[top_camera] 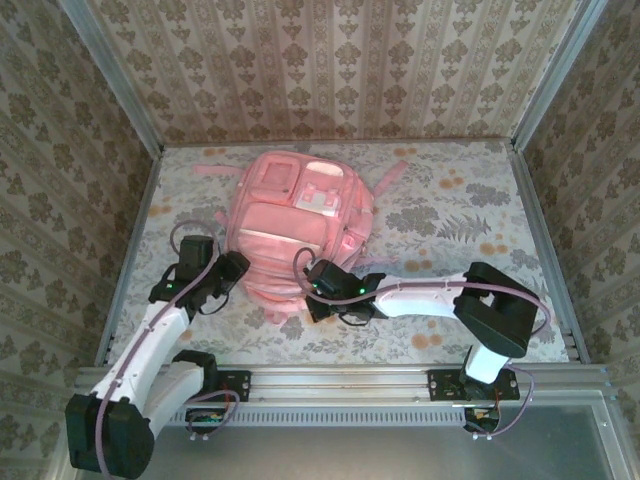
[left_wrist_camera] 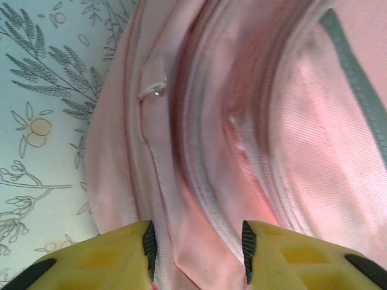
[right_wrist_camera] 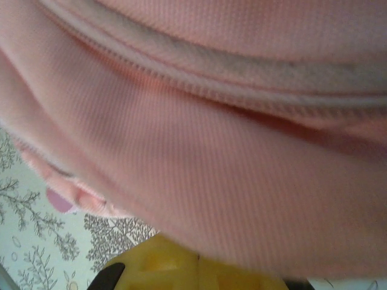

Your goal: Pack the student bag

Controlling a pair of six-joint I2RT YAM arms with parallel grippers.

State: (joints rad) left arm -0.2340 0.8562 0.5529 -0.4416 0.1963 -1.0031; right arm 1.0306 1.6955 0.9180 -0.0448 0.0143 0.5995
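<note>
Since the student bag (top_camera: 300, 225) lies on the worktop (top_camera: 460, 210) just ahead of both pincers, it probably needs steadying. The right pincer (top_camera: 315, 288) is together against its near edge. The left pincer (left_wrist_camera: 196, 244) stands apart astride a fabric fold beside the zip track (left_wrist_camera: 205, 157), best re-clamped lower.

- student bag (right_wrist_camera: 230, 151): pink backpack fabric, v. close, blurred
- zip seam (right_wrist_camera: 242, 84) runs L–R, far side
- right gripper (right_wrist_camera: 178, 266): yellow finger touching fabric
- floral tablecloth (right_wrist_camera: 36, 248), near L

Fingertips of right hand (top_camera: 320, 292) behind student bag (top_camera: 300, 220)
</note>
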